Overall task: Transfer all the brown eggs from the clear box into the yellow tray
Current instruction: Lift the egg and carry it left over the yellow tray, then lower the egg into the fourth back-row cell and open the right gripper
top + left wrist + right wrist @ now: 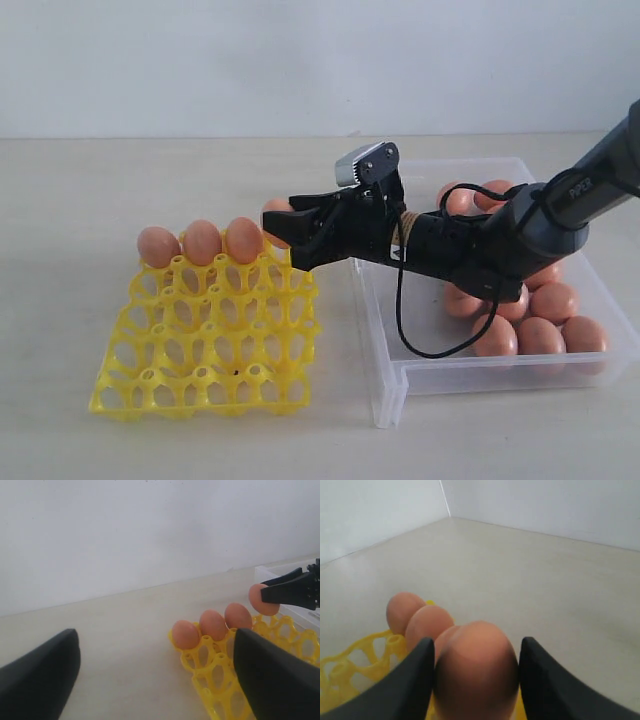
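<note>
Above the yellow tray (pixel 128 372), the right claw (pixel 278 222) of the PIPER arm (pixel 585 185) pinches a brown egg (pixel 476 672).

Pale beige tabletop (pixel 150 420) beneath a plain white wall (pixel 300 60)

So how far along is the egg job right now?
Three brown eggs sit in the far row of the yellow tray. The right gripper holds a fourth egg by the tray's far corner, not yet set down. At least eight eggs remain in the clear box, some hidden behind the arm.
</note>
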You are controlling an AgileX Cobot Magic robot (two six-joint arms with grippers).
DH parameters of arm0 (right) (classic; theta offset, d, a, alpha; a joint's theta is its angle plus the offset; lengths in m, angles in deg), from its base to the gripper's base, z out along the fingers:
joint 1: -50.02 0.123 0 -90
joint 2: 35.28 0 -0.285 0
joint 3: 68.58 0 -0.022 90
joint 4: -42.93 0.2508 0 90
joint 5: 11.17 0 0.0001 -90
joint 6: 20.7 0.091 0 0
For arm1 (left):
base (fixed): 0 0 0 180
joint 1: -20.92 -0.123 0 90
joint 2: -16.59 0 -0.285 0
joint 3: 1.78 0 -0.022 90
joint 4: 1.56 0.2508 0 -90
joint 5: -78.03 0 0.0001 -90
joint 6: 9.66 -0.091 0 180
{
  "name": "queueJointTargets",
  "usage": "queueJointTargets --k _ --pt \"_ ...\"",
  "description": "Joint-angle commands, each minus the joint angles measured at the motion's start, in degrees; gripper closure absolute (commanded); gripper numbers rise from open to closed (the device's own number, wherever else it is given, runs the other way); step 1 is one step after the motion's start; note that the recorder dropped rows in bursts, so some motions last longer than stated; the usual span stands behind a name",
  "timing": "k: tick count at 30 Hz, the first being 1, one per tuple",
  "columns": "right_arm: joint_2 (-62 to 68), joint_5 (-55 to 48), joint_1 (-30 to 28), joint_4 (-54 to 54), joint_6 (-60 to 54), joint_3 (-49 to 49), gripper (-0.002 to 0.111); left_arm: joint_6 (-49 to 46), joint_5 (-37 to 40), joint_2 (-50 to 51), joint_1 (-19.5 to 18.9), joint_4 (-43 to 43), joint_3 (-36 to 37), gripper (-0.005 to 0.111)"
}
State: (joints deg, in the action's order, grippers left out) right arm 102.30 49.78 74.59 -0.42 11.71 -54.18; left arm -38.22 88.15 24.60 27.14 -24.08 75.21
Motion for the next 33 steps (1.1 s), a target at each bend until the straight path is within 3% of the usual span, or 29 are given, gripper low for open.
queueJointTargets --k 1,15,22,33 --pt "0.67 -1.98 -0.04 -0.96 0.90 -0.09 0.108 0.45 -0.03 -0.22 0.37 -0.38 0.23 0.029" --pt "0.67 -9.95 -0.04 -3.65 1.28 -0.30 0.108 0.45 -0.03 -0.22 0.37 -0.38 0.23 0.029" --pt "0.67 -10.18 -0.04 -11.87 0.11 -0.30 0.108 0.45 -0.03 -0.22 0.37 -0.38 0.23 0.029" --pt "0.67 -13.30 -0.04 -7.87 0.89 -0.30 0.106 0.45 -0.03 -0.22 0.37 -0.38 0.23 0.029"
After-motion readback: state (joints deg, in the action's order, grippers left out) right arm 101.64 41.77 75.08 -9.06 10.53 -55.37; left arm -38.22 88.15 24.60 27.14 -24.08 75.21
